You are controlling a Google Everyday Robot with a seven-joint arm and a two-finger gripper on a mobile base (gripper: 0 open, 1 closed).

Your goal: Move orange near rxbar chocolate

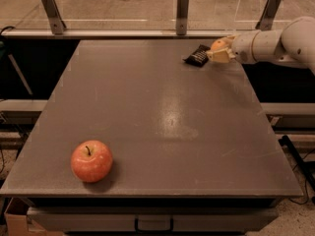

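The orange is small and round and sits between the cream fingers of my gripper, at the far right of the grey table. The gripper is opening around it, low over the table. The rxbar chocolate, a flat dark bar, lies on the table just left of the gripper, almost touching the fingertips. The white arm reaches in from the right edge.
A larger red apple with a stem stands near the front left corner. A metal rail with upright posts runs along the table's far edge. The table drops off at the right edge just below the arm.
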